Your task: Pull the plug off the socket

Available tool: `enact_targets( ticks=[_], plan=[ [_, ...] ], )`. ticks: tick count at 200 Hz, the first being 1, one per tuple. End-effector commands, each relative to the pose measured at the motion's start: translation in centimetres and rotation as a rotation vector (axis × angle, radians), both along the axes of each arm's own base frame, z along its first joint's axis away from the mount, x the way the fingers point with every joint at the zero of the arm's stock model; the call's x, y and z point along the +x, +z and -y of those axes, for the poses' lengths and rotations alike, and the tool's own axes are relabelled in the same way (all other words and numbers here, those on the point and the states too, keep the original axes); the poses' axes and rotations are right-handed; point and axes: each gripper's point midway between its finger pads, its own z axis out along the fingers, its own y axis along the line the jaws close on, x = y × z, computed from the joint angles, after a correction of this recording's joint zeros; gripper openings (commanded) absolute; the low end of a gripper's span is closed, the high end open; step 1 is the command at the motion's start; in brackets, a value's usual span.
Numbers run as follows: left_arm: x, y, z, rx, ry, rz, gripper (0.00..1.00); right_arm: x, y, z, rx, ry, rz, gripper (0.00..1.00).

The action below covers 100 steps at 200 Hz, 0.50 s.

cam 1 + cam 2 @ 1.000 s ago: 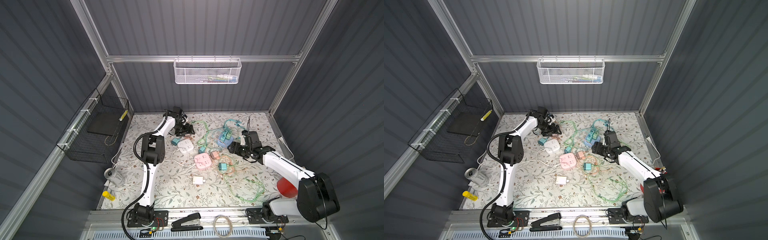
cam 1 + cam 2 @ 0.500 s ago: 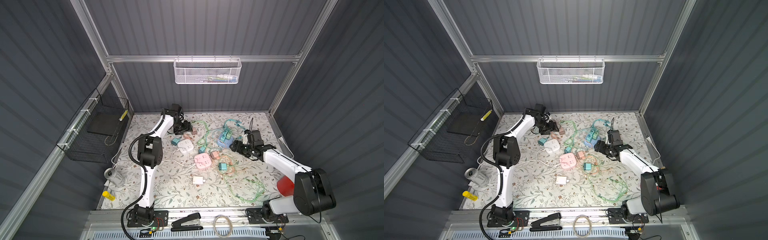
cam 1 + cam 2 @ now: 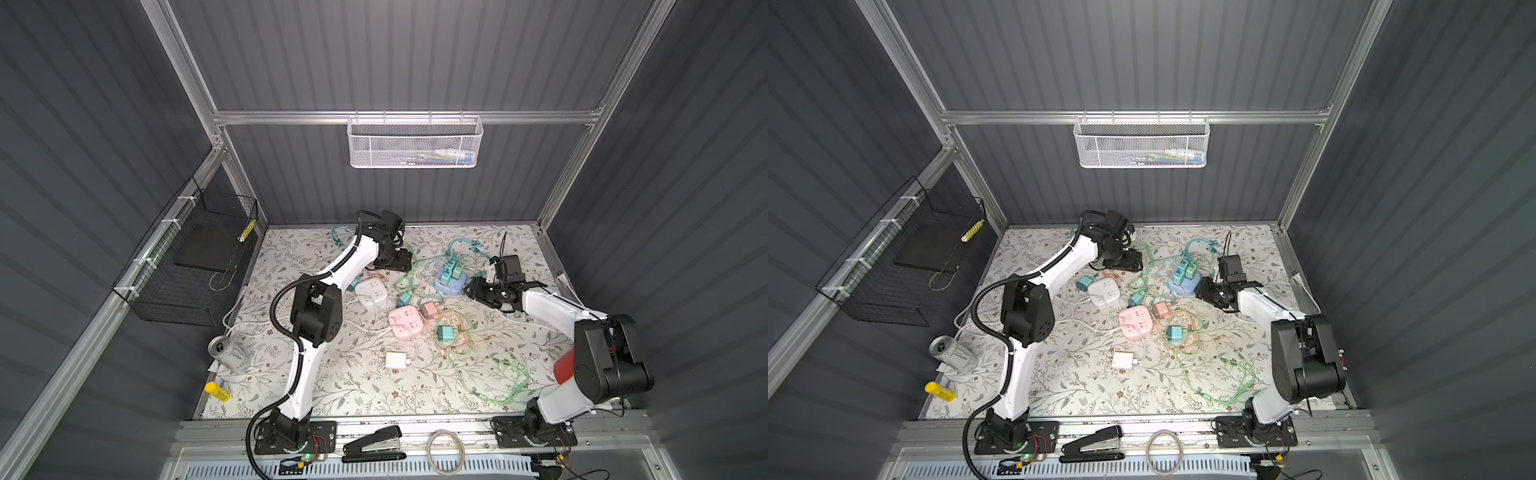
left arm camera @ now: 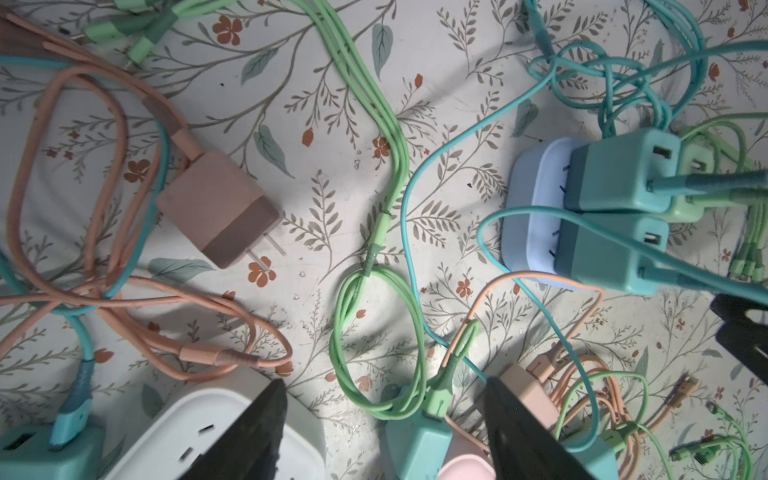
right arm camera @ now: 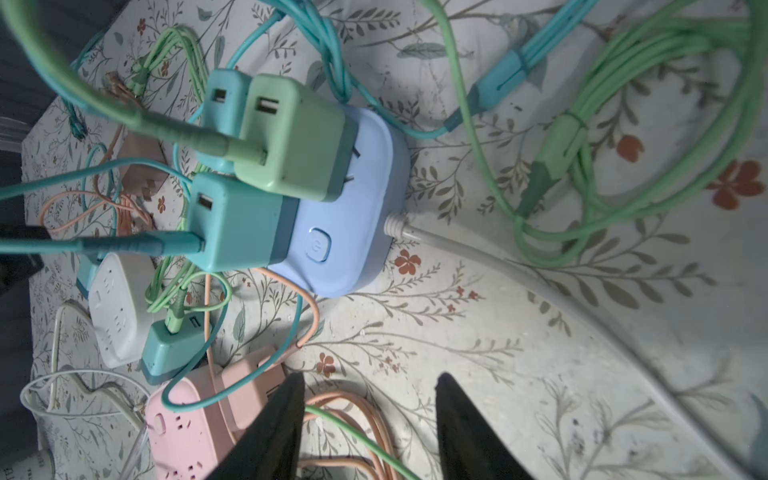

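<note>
The right gripper (image 5: 370, 380) hangs with its jaws moderately apart and empty, just beside the blue power strip (image 5: 353, 232), which lies right of centre in both top views. Plugged into the strip are a green charger (image 5: 291, 141), a teal charger (image 5: 237, 220) and a second teal charger (image 5: 220, 104). They look light, hard and smooth. The strip looks light too, so it would probably lift with the pull unless pinned. The flat sides of a charger look best to pinch, not its limp cable. The left gripper (image 4: 385, 382), wide and empty, hovers upper centre.
</note>
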Motion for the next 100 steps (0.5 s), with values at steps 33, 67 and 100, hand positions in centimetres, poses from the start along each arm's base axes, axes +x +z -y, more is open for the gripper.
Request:
enact_targets(
  ticks=[33, 67, 100],
  plan=[
    [-1.3, 3.8, 2.8, -0.037, -0.063, 0.208, 0.77, 2.8, 0.1, -0.2, 0.029, -0.033, 0.013, 0.47],
    [-2.8, 4.8, 5.4, -0.113, -0.088, 0.318, 0.8, 4.4, -0.2, -0.5, 0.047, -0.052, 0.01, 0.45],
    [-3.4, 4.0, 7.2, -0.138, -0.109, 0.322, 0.82, 5.4, -0.7, -0.8, 0.07, -0.074, -0.003, 0.45]
  ],
)
